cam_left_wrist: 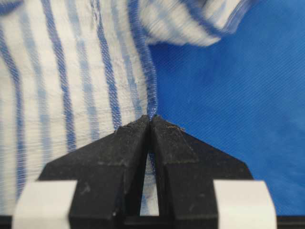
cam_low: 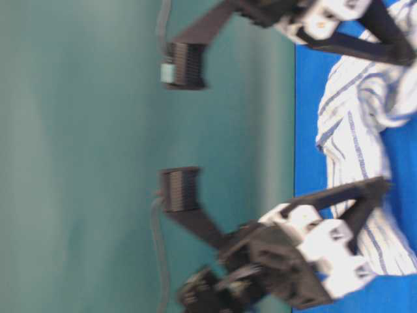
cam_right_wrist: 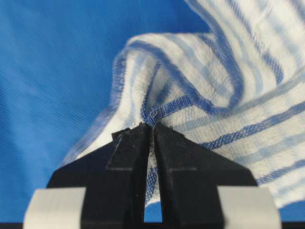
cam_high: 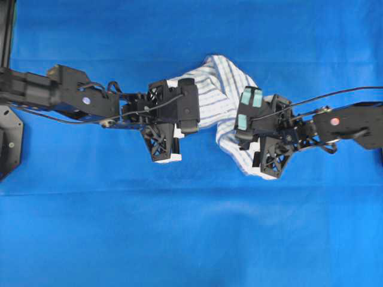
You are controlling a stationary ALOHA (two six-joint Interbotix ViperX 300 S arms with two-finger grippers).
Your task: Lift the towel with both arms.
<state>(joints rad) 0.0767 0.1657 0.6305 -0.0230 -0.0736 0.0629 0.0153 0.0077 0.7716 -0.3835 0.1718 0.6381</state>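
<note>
Blue sheet (cam_high: 191, 239) covers the bench, and the towel (cam_high: 218, 95) lies bunched at its middle between the two arms. From overhead, the left arm (cam_high: 66, 92) reaches in from one side and the right arm (cam_high: 353, 122) from the other, but their housings hide the fingertips. The wrist views supply what that one lacks. The left end effector (cam_left_wrist: 150, 125) has its black wedges pressed together on the towel's hemmed edge, with the stripes running away from it. The right end effector (cam_right_wrist: 151, 131) is likewise closed narrow, pinching a raised fold of striped cloth. The table-level view is blurred and turned sideways.
</note>
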